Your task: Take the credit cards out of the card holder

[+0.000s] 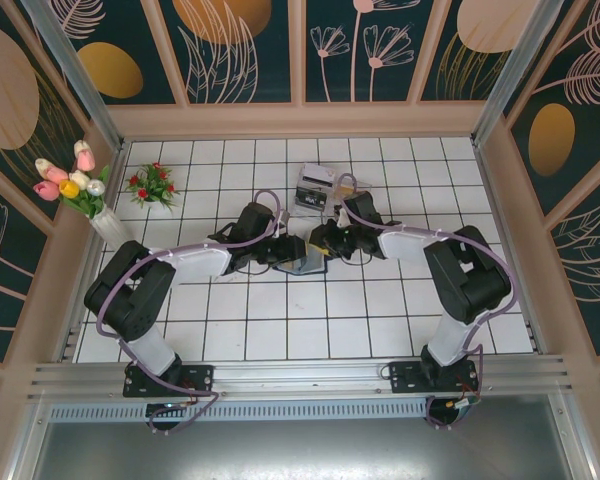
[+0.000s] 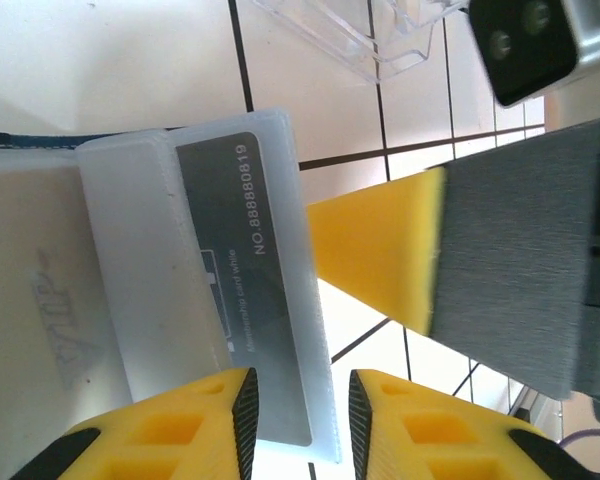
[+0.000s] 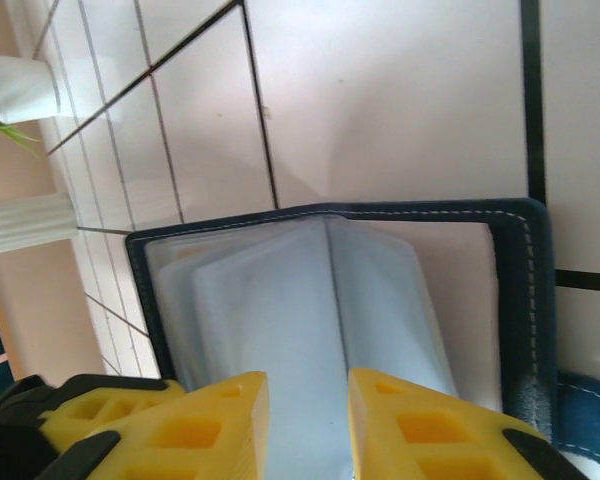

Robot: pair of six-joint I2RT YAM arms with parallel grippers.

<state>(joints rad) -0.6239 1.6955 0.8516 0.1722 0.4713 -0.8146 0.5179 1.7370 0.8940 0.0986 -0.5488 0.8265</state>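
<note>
card holder (image 3: 538, 300) lies open on the tiles (image 1: 240, 320) between the arms, a grey card (image 2: 235, 290) in its clear sleeve (image 2: 130, 260). both the left gripper (image 2: 300, 425) and right gripper (image 3: 308, 415) hover slightly parted, empty; pin the cover, then draw the card's edge straight out.

Staged robot test booth: white tiled floor (image 1: 280, 320), floral-print wall panels (image 1: 240, 50) beyond the left gripper (image 1: 298, 252), vase of tulips (image 1: 70, 180) to its left, aluminium rail (image 1: 300, 375) behind.

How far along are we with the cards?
Done: the holder lies open. In hand: left gripper and right gripper sit over it, jaws parted. To do: the grey card is still inside, so pulling cards out remains.
</note>
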